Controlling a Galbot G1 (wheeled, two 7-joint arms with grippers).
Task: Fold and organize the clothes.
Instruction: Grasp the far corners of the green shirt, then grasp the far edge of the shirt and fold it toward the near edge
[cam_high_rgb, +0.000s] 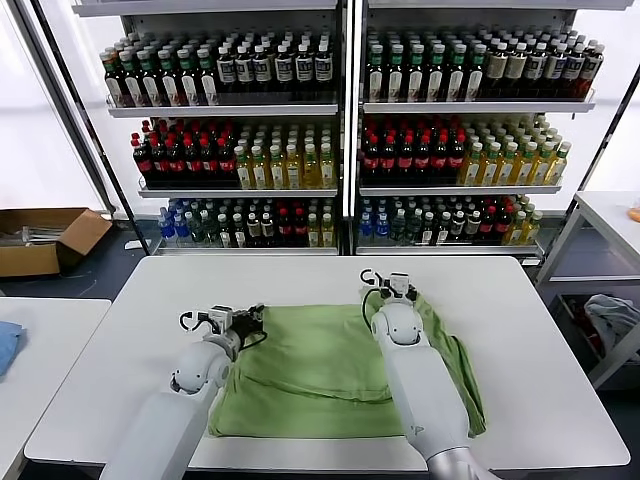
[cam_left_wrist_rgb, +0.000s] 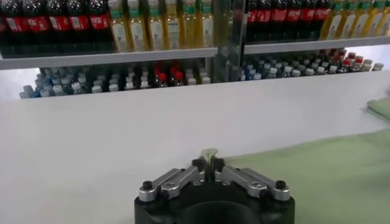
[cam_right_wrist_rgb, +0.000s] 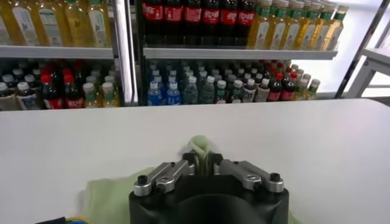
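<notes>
White table (cam_high_rgb: 300, 275) before the bottle shelves (cam_high_rgb: 250, 110) carries our green shirt (cam_high_rgb: 310, 370), its far edge pinched in the closed left gripper (cam_left_wrist_rgb: 209, 159) and right gripper (cam_right_wrist_rgb: 203, 153); we judge such thin bites could slip when lifted.

Straight ahead, a white table (cam_high_rgb: 560, 330) with rounded corners, and behind it a tall metal shelving unit (cam_high_rgb: 350, 190) packed row on row with drink bottles (cam_high_rgb: 240, 160), dark, red-capped and yellow. Off to the left, an open cardboard box (cam_high_rgb: 45, 240) sits on the dark floor (cam_high_rgb: 110, 275), beside bright white wall panels. A second white table (cam_high_rgb: 45, 340) edges in lower left, another far right.
</notes>
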